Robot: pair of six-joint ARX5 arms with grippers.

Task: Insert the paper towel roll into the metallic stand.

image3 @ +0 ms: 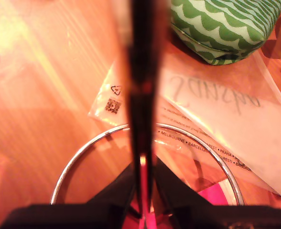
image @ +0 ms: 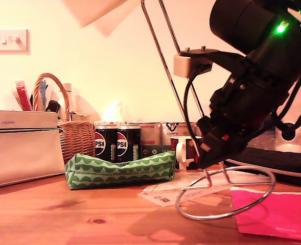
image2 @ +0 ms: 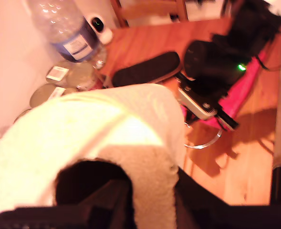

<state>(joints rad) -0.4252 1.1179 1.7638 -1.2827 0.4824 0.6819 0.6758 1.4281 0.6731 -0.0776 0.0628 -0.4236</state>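
The paper towel roll [image2: 97, 138] fills the first wrist view, white and soft, with my first gripper [image2: 150, 202] shut on its near end. One dark finger appears to sit in the core. In the exterior view only the roll's lower edge [image: 96, 13] shows at the top. The metallic stand [image: 163, 66] leans, its ring base [image: 252, 201] tilted above the wooden table. My second gripper [image: 205, 155] is shut on the upright loop just above the ring. In the second wrist view the loop [image3: 142, 71] runs between the fingers [image3: 123, 188] over the ring [image3: 83, 152].
A green wave-patterned pouch [image: 119, 169] lies at the exterior view's left of the ring, with Pepsi cans [image: 117, 144], a mug [image: 183, 150] and a wicker basket [image: 71, 130] behind. A pink sheet [image: 278, 212] and a bagged leaflet [image3: 216, 119] lie under and beside the ring. A water bottle [image2: 66, 26] stands by the wall.
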